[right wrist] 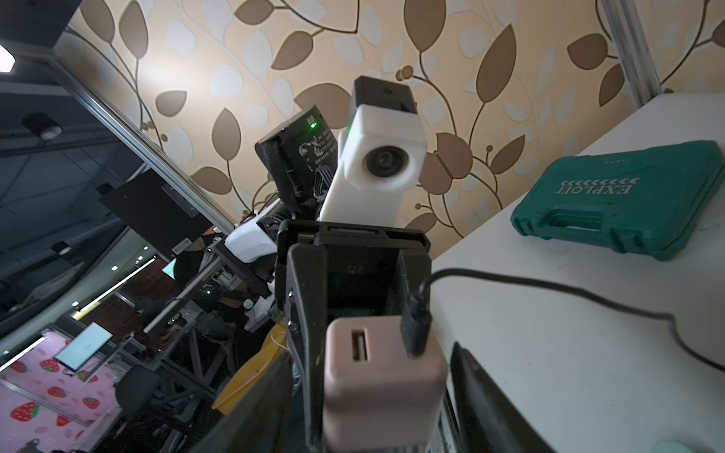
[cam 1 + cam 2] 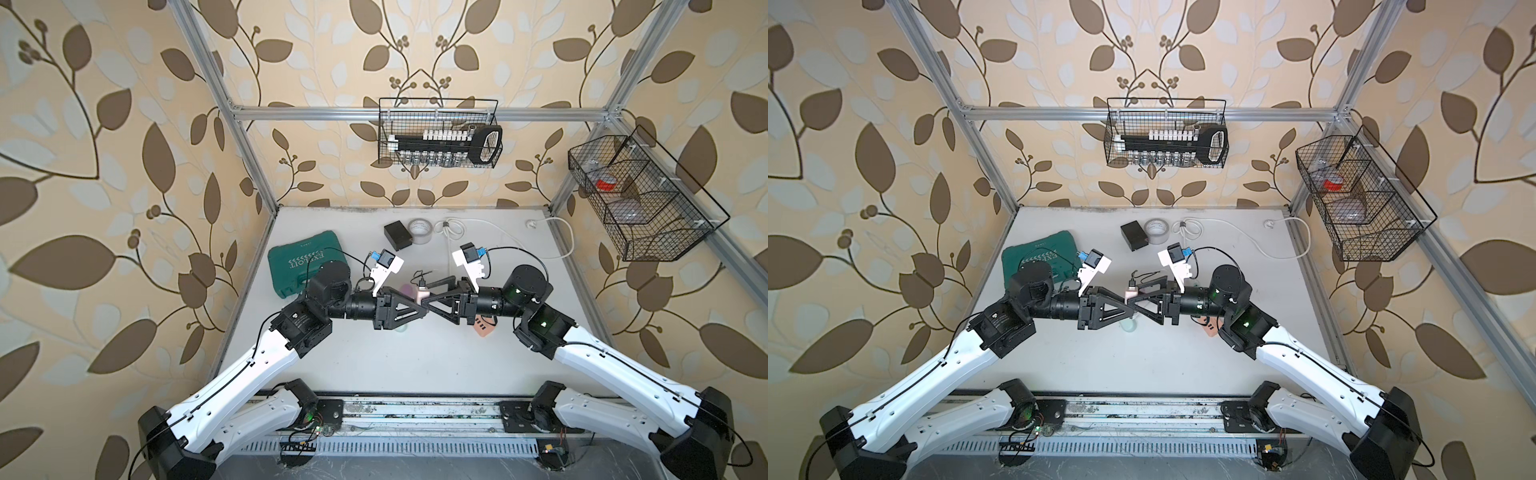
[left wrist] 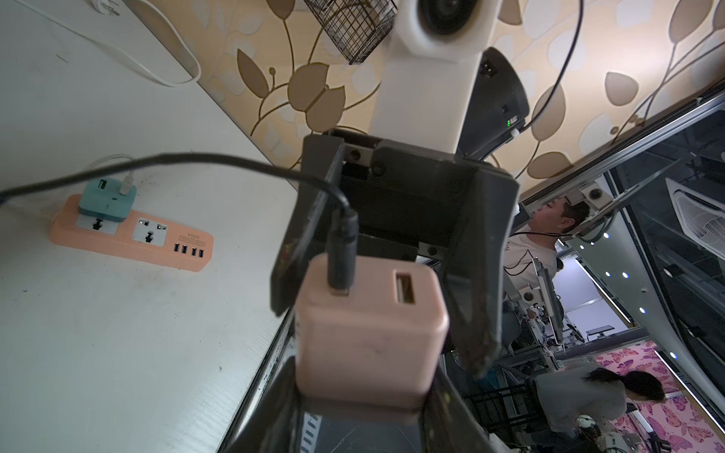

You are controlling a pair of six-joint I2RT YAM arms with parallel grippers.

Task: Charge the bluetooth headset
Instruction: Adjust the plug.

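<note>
Pink USB charger (image 3: 368,337), a black cable (image 3: 196,159) plugged into one of its two ports, hangs above the table (image 2: 374,365) near the peach power strip (image 3: 129,239), its base clamped in the left gripper (image 3: 359,372). The right gripper (image 1: 370,357) faces it, jaws apart, one either side of the charger. Which thing is the headset I cannot tell; a pale green thing (image 2: 1127,326) lies half hidden under the left gripper. Well beyond the strip, a wire basket (image 2: 436,99) holds a black rack (image 2: 432,145) of white pieces.

the green tool case (image 1: 627,211) reads "exploit" (seen upside down), with a row of chevrons beside it.
</note>
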